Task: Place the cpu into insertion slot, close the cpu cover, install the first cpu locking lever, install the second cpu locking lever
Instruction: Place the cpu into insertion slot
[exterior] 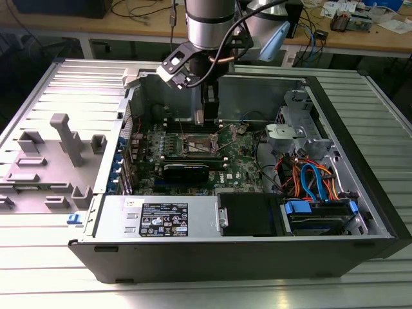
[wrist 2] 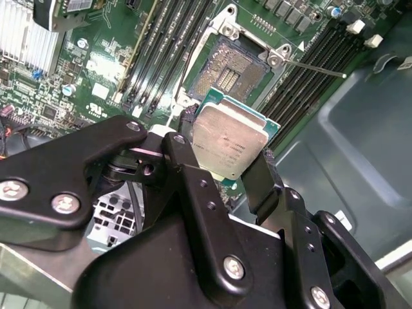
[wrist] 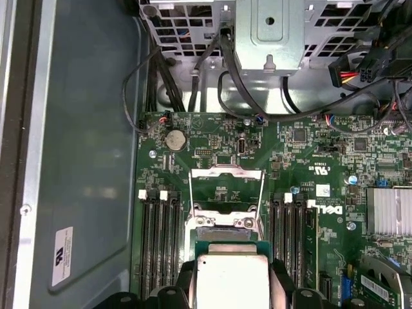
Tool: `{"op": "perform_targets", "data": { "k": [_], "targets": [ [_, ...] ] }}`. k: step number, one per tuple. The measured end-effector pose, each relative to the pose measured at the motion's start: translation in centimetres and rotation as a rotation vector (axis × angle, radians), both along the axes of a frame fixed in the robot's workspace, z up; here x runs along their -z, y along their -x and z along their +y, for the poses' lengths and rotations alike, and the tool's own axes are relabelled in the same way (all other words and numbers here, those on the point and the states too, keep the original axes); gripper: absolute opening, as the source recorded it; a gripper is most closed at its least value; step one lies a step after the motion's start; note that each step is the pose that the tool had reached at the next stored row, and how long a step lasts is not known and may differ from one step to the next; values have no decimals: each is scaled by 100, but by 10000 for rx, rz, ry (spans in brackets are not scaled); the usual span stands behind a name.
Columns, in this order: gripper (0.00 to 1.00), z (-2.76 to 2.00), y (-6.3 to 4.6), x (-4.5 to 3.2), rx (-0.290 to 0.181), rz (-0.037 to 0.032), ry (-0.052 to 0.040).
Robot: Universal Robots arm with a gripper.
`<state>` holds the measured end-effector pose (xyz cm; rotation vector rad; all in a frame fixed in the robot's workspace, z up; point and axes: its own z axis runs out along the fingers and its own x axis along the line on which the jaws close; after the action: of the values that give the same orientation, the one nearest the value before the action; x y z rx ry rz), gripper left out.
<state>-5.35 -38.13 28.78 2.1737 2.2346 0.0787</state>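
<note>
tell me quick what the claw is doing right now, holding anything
The claw: closed on the cpu, holding it close to the insertion slot, not yet seated.

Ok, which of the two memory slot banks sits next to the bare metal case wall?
The bank whose end is near the coin battery; the other bank, across the socket, lies toward the finned heatsink.
</note>
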Motion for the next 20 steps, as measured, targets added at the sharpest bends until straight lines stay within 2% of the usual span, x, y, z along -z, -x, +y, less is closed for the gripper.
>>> {"op": "perform_targets", "data": {
  "k": [6, 20],
  "targets": [
    [55, 0, 0, 33, 0, 0, 0],
    [55, 0, 0, 46, 123, 1, 0]
  ]
}}
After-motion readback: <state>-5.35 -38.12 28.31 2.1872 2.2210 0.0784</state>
